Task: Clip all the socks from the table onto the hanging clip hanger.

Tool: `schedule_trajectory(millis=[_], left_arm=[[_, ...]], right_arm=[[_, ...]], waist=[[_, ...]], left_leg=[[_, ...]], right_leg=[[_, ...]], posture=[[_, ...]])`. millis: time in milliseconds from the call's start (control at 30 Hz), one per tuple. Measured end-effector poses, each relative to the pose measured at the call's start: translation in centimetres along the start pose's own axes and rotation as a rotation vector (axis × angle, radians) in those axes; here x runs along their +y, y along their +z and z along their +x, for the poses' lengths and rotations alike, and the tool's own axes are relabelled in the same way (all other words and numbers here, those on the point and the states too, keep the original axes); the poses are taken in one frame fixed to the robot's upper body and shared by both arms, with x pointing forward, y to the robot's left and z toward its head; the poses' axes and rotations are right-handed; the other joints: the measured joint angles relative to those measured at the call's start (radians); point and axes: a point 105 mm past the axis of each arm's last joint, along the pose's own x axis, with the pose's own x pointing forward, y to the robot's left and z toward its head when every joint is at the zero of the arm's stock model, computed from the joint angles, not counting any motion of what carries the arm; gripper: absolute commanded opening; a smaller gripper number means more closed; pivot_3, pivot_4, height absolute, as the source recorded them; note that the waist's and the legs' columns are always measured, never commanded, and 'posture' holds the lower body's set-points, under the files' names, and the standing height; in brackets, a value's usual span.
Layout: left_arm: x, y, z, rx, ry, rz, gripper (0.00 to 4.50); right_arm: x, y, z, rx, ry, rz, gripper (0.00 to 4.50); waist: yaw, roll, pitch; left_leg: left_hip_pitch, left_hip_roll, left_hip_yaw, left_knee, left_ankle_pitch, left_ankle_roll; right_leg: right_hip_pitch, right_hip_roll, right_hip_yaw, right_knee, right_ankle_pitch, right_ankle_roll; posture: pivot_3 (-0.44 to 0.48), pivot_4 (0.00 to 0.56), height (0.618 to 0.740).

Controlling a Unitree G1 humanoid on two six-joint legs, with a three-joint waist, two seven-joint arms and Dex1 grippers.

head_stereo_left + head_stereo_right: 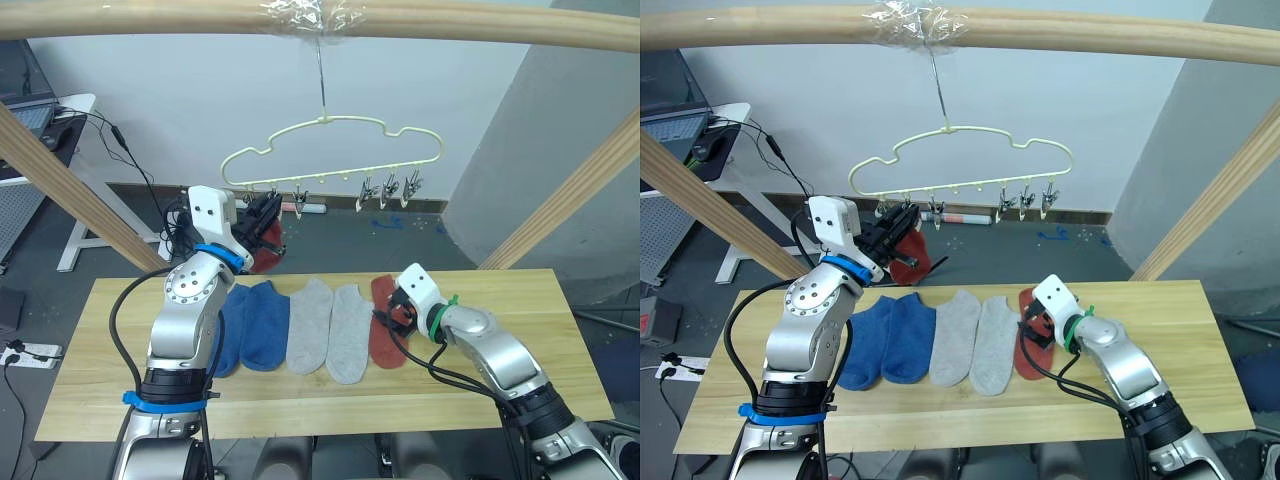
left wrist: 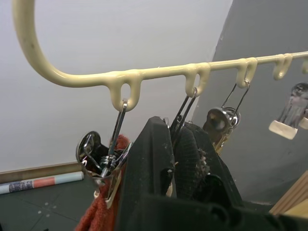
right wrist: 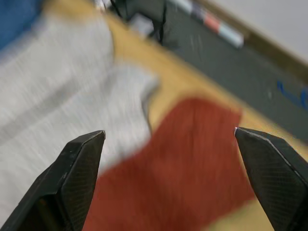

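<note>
One rust sock (image 1: 385,322) lies on the desk (image 1: 520,330), long axis running away from the robot, directly under the right gripper (image 3: 168,144), its fingers spread open. The left gripper (image 2: 175,144), fingers closed, pinches the second clip from the left on the hanger; the sock's mate (image 1: 910,252) hangs from the leftmost clip.

The left gripper (image 1: 268,215) covers most of a rust red sock (image 1: 268,252) at the hanger's left end, so only a lower scrap shows; the left arm (image 1: 190,320) overlaps the outer blue sock (image 1: 226,330); the right gripper (image 1: 392,310) hides part of the rust red sock on the table (image 1: 384,335); in the right wrist view the grey socks (image 3: 72,96) are blurred; the far clips (image 1: 390,188) are too small to read.
</note>
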Motion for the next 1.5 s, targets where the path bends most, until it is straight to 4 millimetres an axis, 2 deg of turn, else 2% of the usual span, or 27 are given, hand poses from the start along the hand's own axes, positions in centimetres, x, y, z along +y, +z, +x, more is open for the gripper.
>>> schedule_trajectory(millis=[200,400,500,733,900,1000,1100,1167,1233,1300,1367,1433,1500], left_arm=[[-0.3,-0.2,-0.3,0.006,-0.004,-0.004,0.12],[-0.6,-0.3,-0.4,0.010,-0.010,-0.008,0.12],[-0.6,-0.3,-0.4,0.012,-0.010,-0.008,0.12],[-0.6,-0.3,-0.4,0.015,-0.010,-0.009,0.12],[-0.6,-0.2,-0.4,0.014,-0.014,-0.014,0.12],[-0.6,-0.1,-0.1,0.014,-0.038,-0.055,0.12],[0.2,0.0,0.3,0.024,-0.061,-0.198,0.12],[0.6,0.1,0.7,0.044,-0.085,-0.321,0.12],[0.8,0.3,0.8,0.064,-0.118,-0.457,0.12],[1.4,0.6,0.7,0.095,-0.161,-0.604,0.12],[1.8,1.1,0.5,0.107,-0.200,-0.708,0.12],[2.1,1.6,0.3,0.102,-0.225,-0.813,0.12],[2.3,2.3,0.3,0.093,-0.236,-0.872,0.12]], right_arm=[[-1.8,-1.3,1.3,0.054,-0.059,-0.022,4.50],[-1.5,-0.8,1.9,0.029,-0.042,-0.011,4.50],[-0.9,-0.9,2.1,0.025,-0.013,-0.004,3.97],[0.1,-1.7,1.8,0.014,0.038,-0.018,1.60],[-0.9,-3.1,0.3,0.036,0.048,-0.122,0.04],[-1.6,-4.2,-1.1,0.063,0.069,-0.174,0.01],[-1.0,-4.6,-2.7,0.063,0.155,-0.185,0.01],[-0.2,-3.1,-3.4,-0.005,0.216,-0.181,0.01],[0.6,-0.4,-4.0,-0.107,0.266,-0.155,0.01],[2.1,3.8,-5.0,-0.256,0.354,-0.130,0.01],[3.5,7.0,-5.7,-0.361,0.424,-0.115,0.01],[4.6,9.0,-5.9,-0.420,0.470,-0.076,0.01],[5.4,10.1,-5.7,-0.449,0.497,-0.029,0.01]], waist=[[-0.005,0.000,0.000],[-0.005,0.000,0.000],[-0.005,0.000,0.000],[-0.003,0.000,0.000],[0.000,0.000,0.000],[0.002,0.000,0.000],[0.000,0.000,0.000],[-0.008,0.000,0.000],[-0.021,-0.001,0.000],[-0.032,-0.002,0.001],[-0.034,-0.002,0.001],[-0.031,-0.002,0.001],[-0.028,-0.002,0.001]], left_leg=[[0.000,0.000,0.001,0.000,0.000,0.000],[0.000,0.000,0.001,0.000,0.000,0.000],[0.001,0.001,0.000,0.000,0.000,0.000],[0.001,0.000,0.000,0.000,0.000,0.000],[0.001,0.000,0.000,0.000,0.000,0.000],[0.001,0.000,0.001,0.001,0.001,0.001],[0.001,0.001,0.001,0.001,0.001,0.001],[0.001,0.001,0.001,0.000,0.001,0.001],[0.001,0.001,0.000,0.001,0.001,0.001],[0.001,0.002,-0.001,0.000,0.001,0.001],[0.001,0.002,-0.002,0.000,0.001,0.000],[0.000,0.001,-0.004,0.001,0.001,0.000],[0.000,0.001,-0.004,0.001,0.001,-0.001]], right_leg=[[0.000,0.000,0.000,0.000,0.000,0.000],[0.000,0.000,0.000,0.001,0.000,0.000],[0.000,0.000,0.000,0.001,0.000,0.000],[0.001,0.000,0.000,0.001,0.000,0.000],[0.002,0.000,0.000,0.001,0.000,0.000],[0.002,0.000,-0.001,0.001,0.001,0.000],[0.002,0.000,-0.001,0.001,0.001,0.000],[0.001,0.001,0.000,0.001,0.001,0.000],[0.001,0.001,0.000,0.002,0.001,0.000],[0.001,0.001,0.000,0.002,0.001,0.000],[0.001,0.001,-0.001,0.002,0.001,0.000],[0.001,0.001,-0.003,0.001,0.001,0.000],[0.001,0.001,-0.003,0.001,0.001,0.000]], posture=[[0.106,0.249,0.740],[0.111,0.251,0.740],[0.115,0.251,0.740],[0.114,0.253,0.740],[0.108,0.256,0.740],[0.104,0.257,0.740],[0.098,0.258,0.740],[0.096,0.258,0.740],[0.091,0.258,0.740],[0.091,0.258,0.740],[0.091,0.258,0.740],[0.090,0.259,0.740],[0.093,0.259,0.740]])
